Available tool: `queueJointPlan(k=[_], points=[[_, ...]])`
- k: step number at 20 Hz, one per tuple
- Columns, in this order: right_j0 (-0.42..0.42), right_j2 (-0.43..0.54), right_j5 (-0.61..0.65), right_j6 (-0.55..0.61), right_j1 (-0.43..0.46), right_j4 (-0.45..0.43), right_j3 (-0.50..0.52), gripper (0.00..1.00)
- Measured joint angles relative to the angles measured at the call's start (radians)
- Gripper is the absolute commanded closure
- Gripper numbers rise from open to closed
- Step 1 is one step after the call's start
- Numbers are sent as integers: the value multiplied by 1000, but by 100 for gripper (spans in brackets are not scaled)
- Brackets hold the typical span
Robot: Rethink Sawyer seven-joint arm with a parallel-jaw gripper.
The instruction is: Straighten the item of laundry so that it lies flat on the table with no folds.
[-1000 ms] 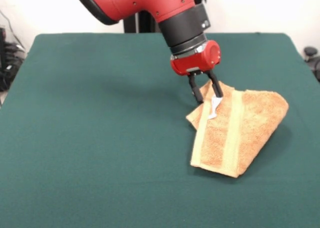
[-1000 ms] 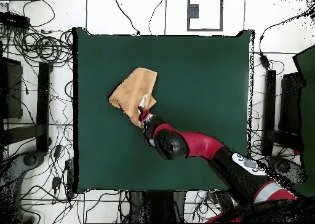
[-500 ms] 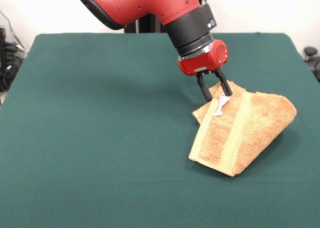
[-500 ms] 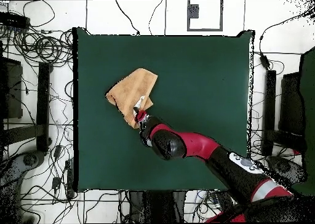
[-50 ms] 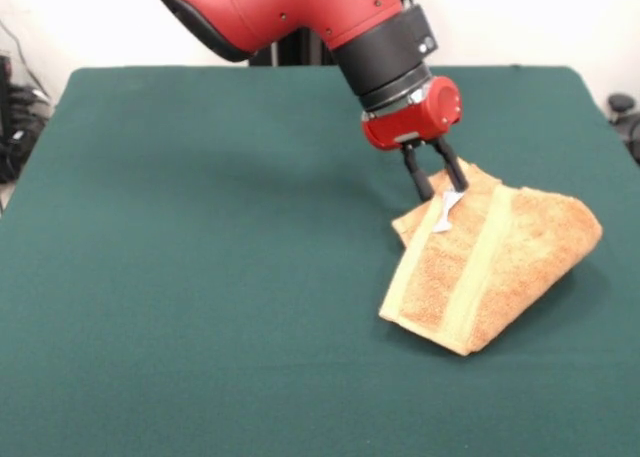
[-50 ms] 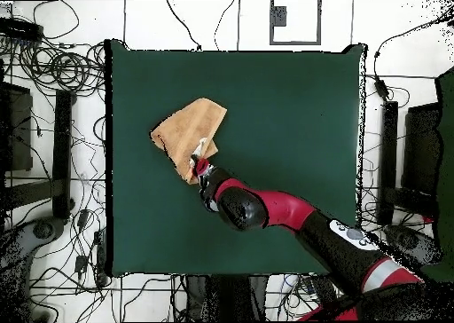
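The item of laundry (image 5: 520,257) is a tan-orange towel, folded over into a rough triangle at the right of the green table (image 5: 200,237). A pale woven band (image 5: 480,272) crosses it and a small white tag (image 5: 443,212) hangs at its far corner. My gripper (image 5: 442,190) is open at that far corner, beside the tag, with the corner slightly lifted. In the overhead view the towel (image 6: 189,129) lies at the table's (image 6: 293,115) left side and the gripper (image 6: 202,162) is at its lower corner.
The red arm (image 5: 300,17) reaches down from the top of the front view. Cables and stands (image 6: 53,115) ring the table on the floor. The towel lies close to the table's left edge (image 6: 108,142) in the overhead view.
The gripper has moved to the right in the front view, pushing the towel along with open fingers. The towel has spread a little wider.
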Motion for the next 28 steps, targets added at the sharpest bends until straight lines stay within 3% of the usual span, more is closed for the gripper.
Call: queueJointPlan(k=[28], points=[[19,3,0,0,-37,5,24,100]])
